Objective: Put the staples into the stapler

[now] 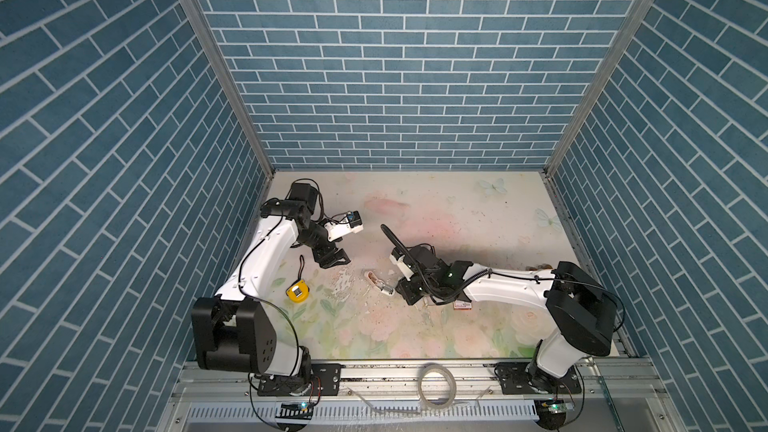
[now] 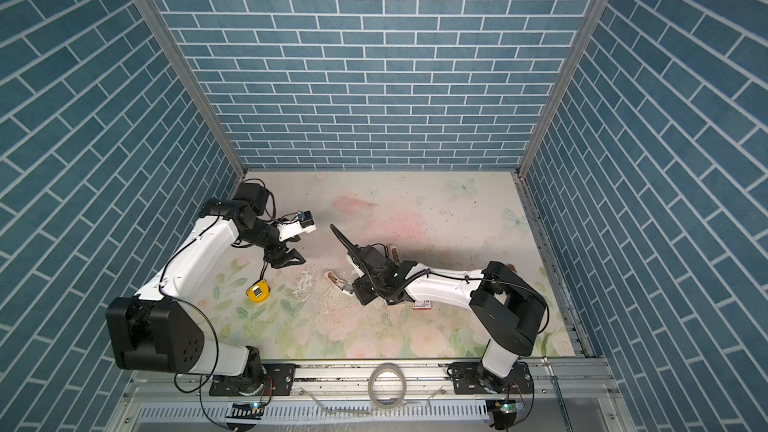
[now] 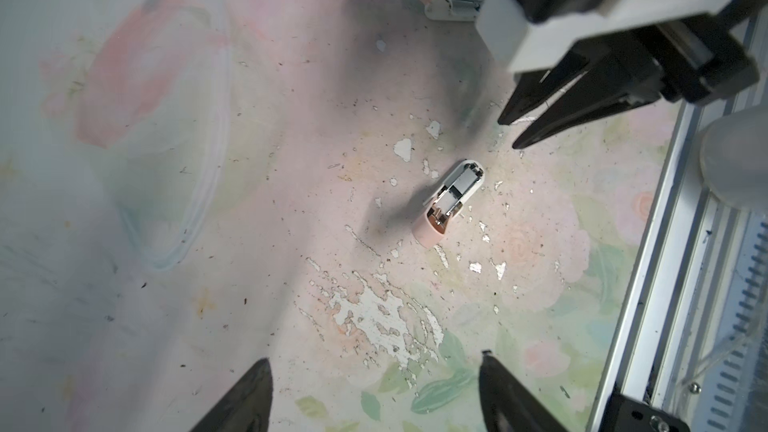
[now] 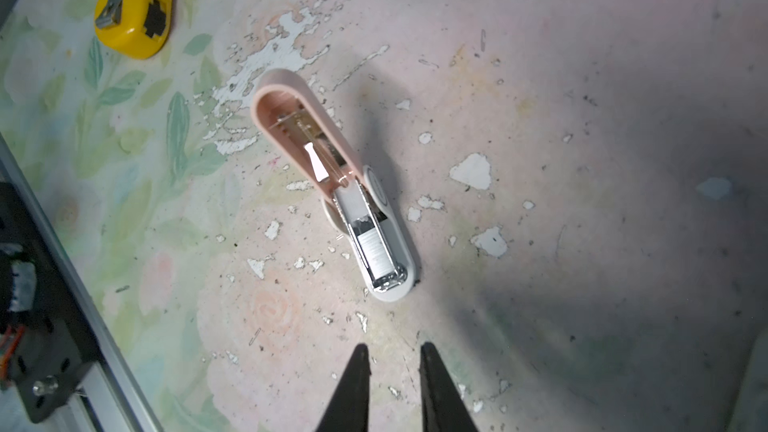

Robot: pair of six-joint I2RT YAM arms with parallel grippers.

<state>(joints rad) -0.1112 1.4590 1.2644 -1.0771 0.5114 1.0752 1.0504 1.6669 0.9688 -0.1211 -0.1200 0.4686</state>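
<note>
I am watching through the right wrist camera, and it is giving me what the top views cannot. The stapler [image 4: 332,176] is lying open on the table [image 4: 582,76], with its rounded pink plastic lid swung back and its white base nearest the right gripper [image 4: 394,351]. The staples [image 4: 376,249] are sitting in the shiny metal channel on that base, a flat, finely ribbed silvery block at the front end. The right gripper's black tapered jaws are standing a narrow gap apart, holding nothing, just short of the stapler's white nose.

In both top views the stapler [image 1: 379,282] is showing only as a small pale sliver beside that gripper, and the staples are too small to make out.

The left wrist camera is showing the left gripper [image 3: 374,359] with jaws spread wide and empty, well apart from the stapler.

A yellow tape measure [image 4: 133,14] is lying off to one side. Only the top views are showing a small red-and-white box [image 1: 462,305] by the right arm. The table's floral print is flaking in white patches.
</note>
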